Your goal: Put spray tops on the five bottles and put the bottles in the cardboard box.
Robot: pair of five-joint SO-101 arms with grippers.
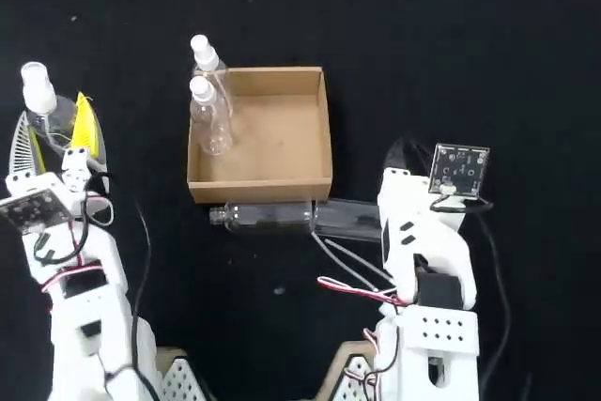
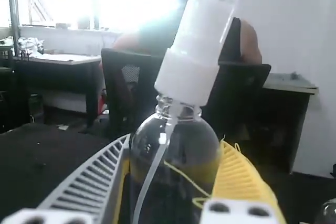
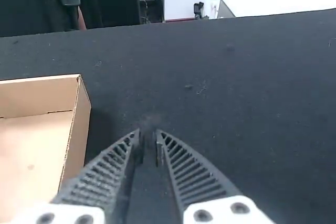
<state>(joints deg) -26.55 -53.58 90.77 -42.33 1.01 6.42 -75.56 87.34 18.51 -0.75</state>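
Clear thin plastic makes up the bottle (image 2: 173, 150) held at the left end of the black worktop (image 1: 488, 53). The left gripper (image 1: 53, 119) has its fingers closed on the round shoulder, just below the neck. The white spray top (image 2: 195, 45) is on but leans to one side, so it may not be fully seated. The bottle looks empty, so it is probably light, smooth and easy to squash. A gentle grip low on the shoulder or around the body should suit it better than a hold on the top.

The cardboard box (image 1: 258, 180) sits mid-worktop. One capped bottle (image 1: 214, 124) stands inside against its left wall. A second capped bottle (image 1: 205, 65) is at the far left corner, inside or outside I cannot tell. An uncapped bottle (image 1: 268, 216) lies touching the front wall and will likely roll.

The right gripper (image 3: 148, 137) is beside the box, its fingers nearly together and holding nothing.
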